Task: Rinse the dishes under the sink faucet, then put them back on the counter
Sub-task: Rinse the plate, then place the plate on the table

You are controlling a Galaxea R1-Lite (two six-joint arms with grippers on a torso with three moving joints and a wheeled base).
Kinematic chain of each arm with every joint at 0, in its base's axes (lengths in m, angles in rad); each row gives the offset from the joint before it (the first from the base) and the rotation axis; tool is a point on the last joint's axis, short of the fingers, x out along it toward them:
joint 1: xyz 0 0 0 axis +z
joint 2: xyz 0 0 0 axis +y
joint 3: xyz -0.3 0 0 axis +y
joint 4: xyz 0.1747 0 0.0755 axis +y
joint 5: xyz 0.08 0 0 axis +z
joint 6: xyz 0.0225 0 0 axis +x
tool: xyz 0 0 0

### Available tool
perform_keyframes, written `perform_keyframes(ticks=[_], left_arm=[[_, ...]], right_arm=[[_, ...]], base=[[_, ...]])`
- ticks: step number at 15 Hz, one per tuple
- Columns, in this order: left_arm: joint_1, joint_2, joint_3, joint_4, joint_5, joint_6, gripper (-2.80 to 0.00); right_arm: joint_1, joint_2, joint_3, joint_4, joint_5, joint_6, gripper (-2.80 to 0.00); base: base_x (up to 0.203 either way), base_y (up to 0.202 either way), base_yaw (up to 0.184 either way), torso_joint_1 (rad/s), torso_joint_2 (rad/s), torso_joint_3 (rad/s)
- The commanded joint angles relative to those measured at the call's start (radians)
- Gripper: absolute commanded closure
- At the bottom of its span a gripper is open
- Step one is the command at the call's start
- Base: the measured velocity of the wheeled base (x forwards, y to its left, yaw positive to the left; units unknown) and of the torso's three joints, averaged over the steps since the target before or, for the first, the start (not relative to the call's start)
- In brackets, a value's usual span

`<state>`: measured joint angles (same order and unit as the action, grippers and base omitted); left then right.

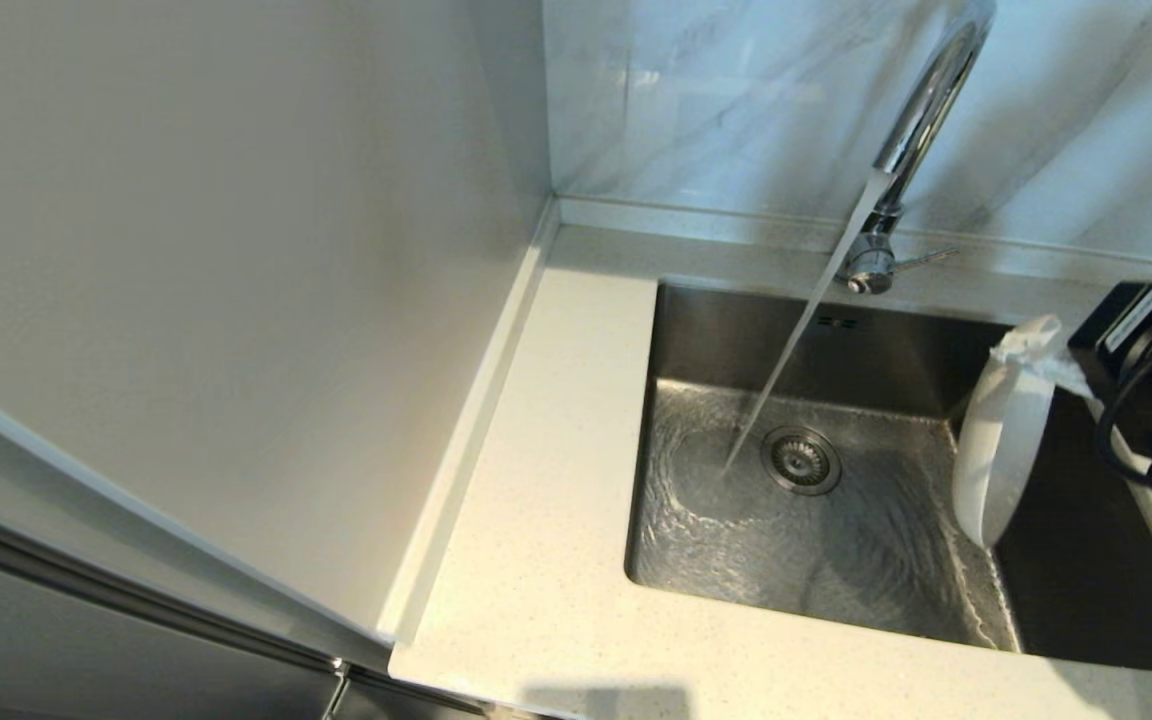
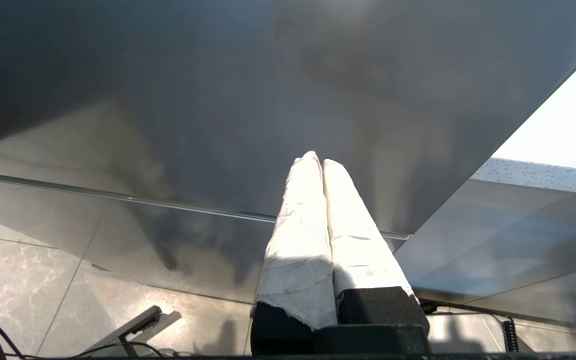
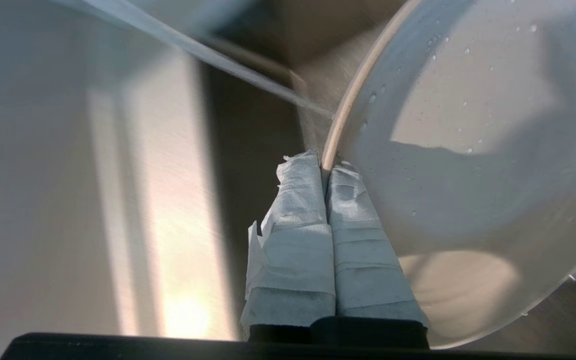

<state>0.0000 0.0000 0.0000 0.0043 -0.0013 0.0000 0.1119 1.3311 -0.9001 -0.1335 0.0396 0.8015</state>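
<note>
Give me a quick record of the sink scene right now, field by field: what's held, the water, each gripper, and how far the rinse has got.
held item: white plate, gripped by its rim, standing on edge
right gripper: shut on the plate, over the right side of the sink
water: running from the faucet, stream landing beside the drain strainer
plate versus stream: apart; plate is to the stream's right, droplets on its face
left gripper: shut, empty, parked away from the sink
counter: no dishes in view on it
</note>
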Motion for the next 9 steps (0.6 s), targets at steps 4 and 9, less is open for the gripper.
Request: perform_keyframes(ticks=[4, 9], left_arm=[[0.0, 0.0, 0.0, 0.0, 0.0, 0.0, 0.0], [0.0, 0.0, 0.0, 0.0, 0.0, 0.0, 0.0]], right_arm=[[0.017, -0.009, -0.152, 0.259, -0.041, -0.028, 0.0], [0.024, 0.001, -0.554, 0.679, -0.203, -0.124, 0.0]], base=[[0.0, 0.0, 0.0, 0.0, 0.0, 0.0], [0.0, 0.0, 0.0, 0.0, 0.0, 0.0]])
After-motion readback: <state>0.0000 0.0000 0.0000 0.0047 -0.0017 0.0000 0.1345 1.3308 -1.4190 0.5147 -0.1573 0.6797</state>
